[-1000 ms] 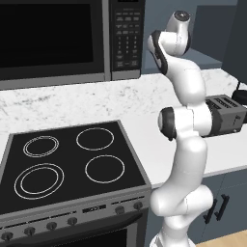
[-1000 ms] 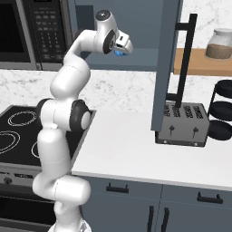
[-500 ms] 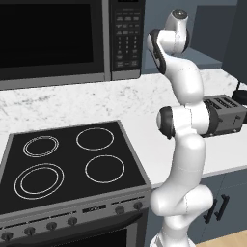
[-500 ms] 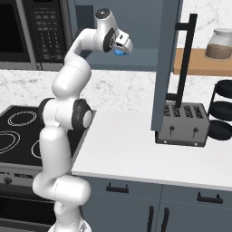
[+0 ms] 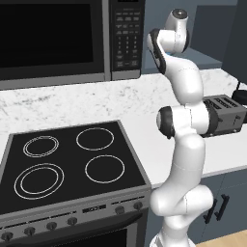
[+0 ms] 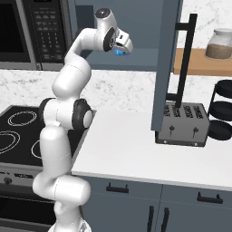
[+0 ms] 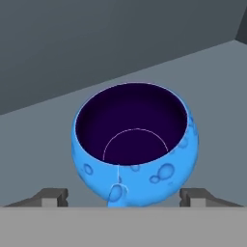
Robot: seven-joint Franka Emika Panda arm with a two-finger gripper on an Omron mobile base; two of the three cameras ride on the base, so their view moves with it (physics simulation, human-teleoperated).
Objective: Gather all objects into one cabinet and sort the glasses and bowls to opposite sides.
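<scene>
One bright-blue cup [image 7: 135, 144] sits upright between my two fingertips [image 7: 50, 197], which stand wide on either side of its belly, not touching it. My gripper [image 7: 123, 198] is raised high on the arm, reaching into the slate-blue cabinet [image 6: 140, 65] beside the microwave [image 5: 62, 38]. Bare shelf lies all around the cup, with the back wall just behind.

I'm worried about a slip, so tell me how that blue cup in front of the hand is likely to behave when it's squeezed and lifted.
The blue cup is round-bellied and looks glossy, so the pincer might slide on its curve. It looks rigid, probably not squashy. Its narrow-looking base suggests it could tip or roll if nudged.
</scene>
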